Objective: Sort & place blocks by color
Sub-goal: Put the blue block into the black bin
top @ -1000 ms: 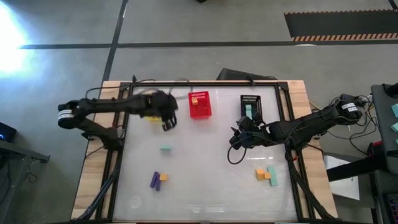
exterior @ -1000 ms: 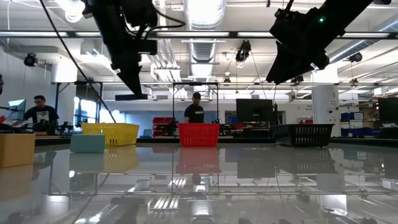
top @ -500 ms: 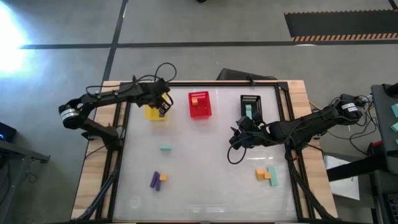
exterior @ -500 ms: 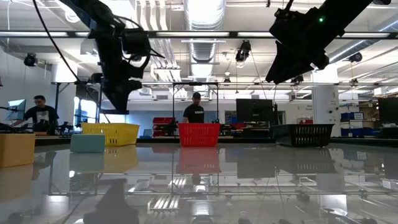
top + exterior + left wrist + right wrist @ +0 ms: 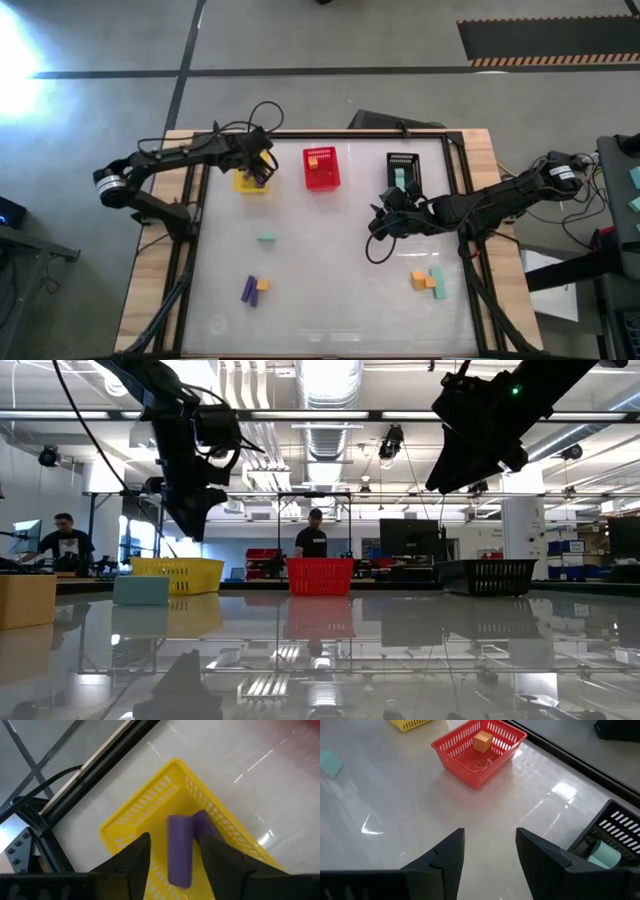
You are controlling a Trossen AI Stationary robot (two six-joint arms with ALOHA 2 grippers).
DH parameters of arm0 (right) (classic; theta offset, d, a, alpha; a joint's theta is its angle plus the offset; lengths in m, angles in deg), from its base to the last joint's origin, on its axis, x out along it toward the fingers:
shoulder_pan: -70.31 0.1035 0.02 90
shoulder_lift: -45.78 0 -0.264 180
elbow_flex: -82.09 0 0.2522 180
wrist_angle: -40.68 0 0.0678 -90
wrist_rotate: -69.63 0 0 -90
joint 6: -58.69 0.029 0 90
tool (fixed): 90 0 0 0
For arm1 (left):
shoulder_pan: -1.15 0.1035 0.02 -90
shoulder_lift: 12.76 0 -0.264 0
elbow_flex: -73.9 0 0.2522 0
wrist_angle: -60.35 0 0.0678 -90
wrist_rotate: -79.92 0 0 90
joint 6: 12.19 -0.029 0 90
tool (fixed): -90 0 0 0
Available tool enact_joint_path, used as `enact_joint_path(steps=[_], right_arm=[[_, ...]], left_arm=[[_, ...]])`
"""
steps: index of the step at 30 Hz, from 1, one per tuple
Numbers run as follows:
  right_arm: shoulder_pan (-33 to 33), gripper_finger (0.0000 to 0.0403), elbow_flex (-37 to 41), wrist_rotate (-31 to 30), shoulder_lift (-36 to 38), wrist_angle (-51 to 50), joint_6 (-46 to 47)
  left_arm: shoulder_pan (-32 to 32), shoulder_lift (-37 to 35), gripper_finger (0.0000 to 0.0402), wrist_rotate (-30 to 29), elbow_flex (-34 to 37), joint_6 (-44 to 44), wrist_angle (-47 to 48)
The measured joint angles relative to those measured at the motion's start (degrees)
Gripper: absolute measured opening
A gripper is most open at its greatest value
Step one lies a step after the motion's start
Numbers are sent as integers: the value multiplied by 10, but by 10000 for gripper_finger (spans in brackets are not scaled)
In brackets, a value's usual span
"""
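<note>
My left gripper (image 5: 172, 865) hangs open over the yellow basket (image 5: 150, 815), also seen from above as the left gripper (image 5: 262, 172). A purple bar (image 5: 179, 851) shows between its fingers with a gap on either side, and a second purple block (image 5: 204, 826) lies in the basket beside it. My right gripper (image 5: 490, 852) is open and holds nothing, above the table near the black basket (image 5: 402, 170). On the table lie a teal block (image 5: 266, 238), two purple bars (image 5: 248, 289) with an orange block (image 5: 263, 285), and two orange blocks (image 5: 418, 281) next to a teal block (image 5: 436, 282).
The red basket (image 5: 321, 168) holds an orange cube (image 5: 482, 741). The black basket holds a teal block (image 5: 605, 854). All three baskets stand along the far edge. In the low view, people stand in the room behind the table.
My left gripper has moved from over the table between the yellow and red baskets toward the far-left, and now hangs over the yellow basket, where it has stayed for the last half second. My right arm has kept still.
</note>
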Motion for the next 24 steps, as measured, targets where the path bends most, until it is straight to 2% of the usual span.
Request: enact_joint_path(steps=[4,8,10,16,20,24], right_arm=[[0,169,0,0,0,0,0],[0,169,2,0,0,1,0],[0,169,2,0,0,1,0],[0,169,2,-1,0,2,0],[0,169,3,-1,0,3,0],[0,169,3,-1,0,4,0]], left_arm=[[-6,-17,171,13,0,1,8],[-47,-54,173,99,-2,34,47],[-89,-78,173,129,2,45,44],[-248,-122,173,158,7,97,45],[-358,-129,173,162,14,108,45],[-433,-117,173,160,25,144,43]])
